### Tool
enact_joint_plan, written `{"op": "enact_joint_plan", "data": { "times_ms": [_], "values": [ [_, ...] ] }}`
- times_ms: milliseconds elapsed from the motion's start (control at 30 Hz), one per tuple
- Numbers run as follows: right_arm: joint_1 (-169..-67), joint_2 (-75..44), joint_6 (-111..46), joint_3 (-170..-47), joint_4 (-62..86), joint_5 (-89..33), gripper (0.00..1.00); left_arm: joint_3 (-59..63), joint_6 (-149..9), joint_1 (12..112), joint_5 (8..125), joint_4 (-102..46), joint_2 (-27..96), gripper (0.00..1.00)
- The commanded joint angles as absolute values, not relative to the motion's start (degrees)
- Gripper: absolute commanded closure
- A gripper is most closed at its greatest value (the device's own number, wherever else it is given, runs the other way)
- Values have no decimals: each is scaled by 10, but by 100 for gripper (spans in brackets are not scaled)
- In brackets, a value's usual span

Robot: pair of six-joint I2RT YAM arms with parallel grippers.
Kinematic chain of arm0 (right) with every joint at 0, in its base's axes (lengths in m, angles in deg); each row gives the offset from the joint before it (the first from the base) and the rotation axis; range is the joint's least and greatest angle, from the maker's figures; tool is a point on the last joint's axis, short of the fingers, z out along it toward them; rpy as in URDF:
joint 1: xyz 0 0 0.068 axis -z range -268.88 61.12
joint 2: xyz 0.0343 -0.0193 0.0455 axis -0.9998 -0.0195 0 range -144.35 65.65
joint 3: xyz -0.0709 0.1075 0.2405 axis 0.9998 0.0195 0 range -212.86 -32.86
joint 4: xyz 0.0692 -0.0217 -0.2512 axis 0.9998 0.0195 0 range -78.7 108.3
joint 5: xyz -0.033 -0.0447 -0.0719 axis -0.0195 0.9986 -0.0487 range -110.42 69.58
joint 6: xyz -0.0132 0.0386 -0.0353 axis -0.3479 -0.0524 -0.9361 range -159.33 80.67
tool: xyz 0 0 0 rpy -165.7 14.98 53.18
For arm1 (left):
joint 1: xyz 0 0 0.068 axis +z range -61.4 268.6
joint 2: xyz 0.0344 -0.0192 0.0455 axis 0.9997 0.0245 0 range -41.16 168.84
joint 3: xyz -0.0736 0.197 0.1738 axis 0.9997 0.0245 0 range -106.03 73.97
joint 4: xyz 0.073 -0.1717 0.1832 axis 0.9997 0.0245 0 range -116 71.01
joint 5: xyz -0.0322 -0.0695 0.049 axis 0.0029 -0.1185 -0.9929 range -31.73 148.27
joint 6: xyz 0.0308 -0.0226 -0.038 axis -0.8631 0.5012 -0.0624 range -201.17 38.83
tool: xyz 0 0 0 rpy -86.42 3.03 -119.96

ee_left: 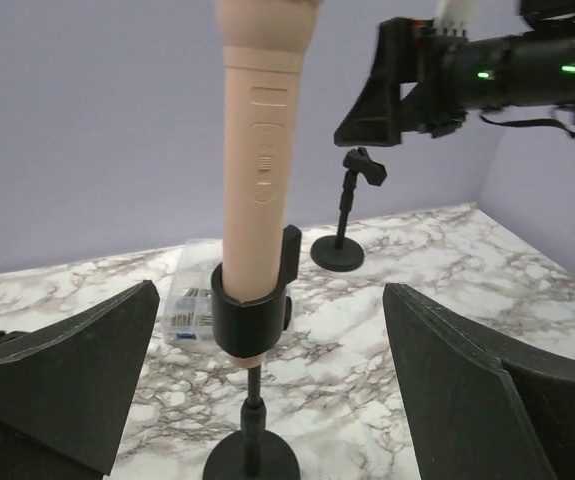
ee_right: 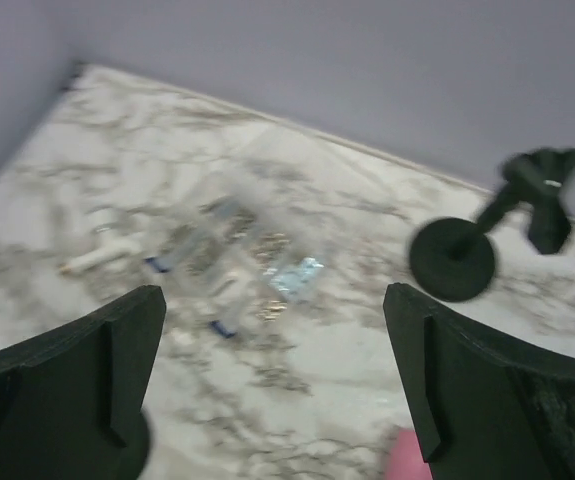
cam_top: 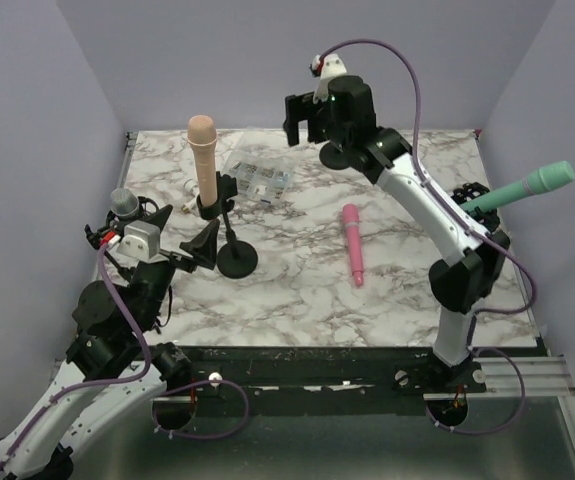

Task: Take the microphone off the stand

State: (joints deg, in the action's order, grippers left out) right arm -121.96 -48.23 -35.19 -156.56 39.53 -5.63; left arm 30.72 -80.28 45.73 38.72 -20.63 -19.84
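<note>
A peach microphone (cam_top: 203, 158) stands upright in the black clip (cam_top: 216, 206) of a stand with a round base (cam_top: 237, 261). My left gripper (cam_top: 199, 250) is open just in front of the stand, level with its clip. In the left wrist view the microphone (ee_left: 262, 150) sits in the clip (ee_left: 251, 312) centred between my wide-open fingers (ee_left: 67, 380), not touched. My right gripper (cam_top: 305, 125) hangs open and empty high over the back of the table; its wrist view is blurred and its fingers (ee_right: 487, 370) hold nothing.
A pink microphone (cam_top: 352, 243) lies on the marble. An empty stand (cam_top: 337, 155) is at the back, a clear parts box (cam_top: 257, 178) beside the peach microphone. A green microphone (cam_top: 527, 187) juts up at the right edge, a grey one (cam_top: 125, 203) at the left.
</note>
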Motion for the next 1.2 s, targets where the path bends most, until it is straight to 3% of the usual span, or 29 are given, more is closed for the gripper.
{"op": "enact_joint_plan", "data": {
  "times_ms": [0,167,267,533,700,967,1133,1167],
  "values": [
    [-1259,-380,-283,-1419,280,-292,0,317,-809,455,324,-228,-218,1],
    [-1266,-315,-220,-1260,68,-512,0,275,-772,455,340,-184,-166,1],
    [-1268,-309,-213,-1226,18,-602,0,204,-734,456,343,-124,-108,1],
    [-1272,-269,-202,-1148,-14,-602,0,45,-715,480,291,-36,22,1],
    [-1272,-236,-220,-1119,13,-579,0,7,-697,513,303,-28,81,1],
    [-1272,-194,-251,-1069,37,-540,0,1,-693,589,428,-64,135,2],
    [-1272,-204,-259,-1061,33,-594,0,53,-746,596,503,-120,107,22],
    [-1272,-207,-260,-1061,30,-605,0,64,-753,596,510,-124,101,30]
  ]
}}
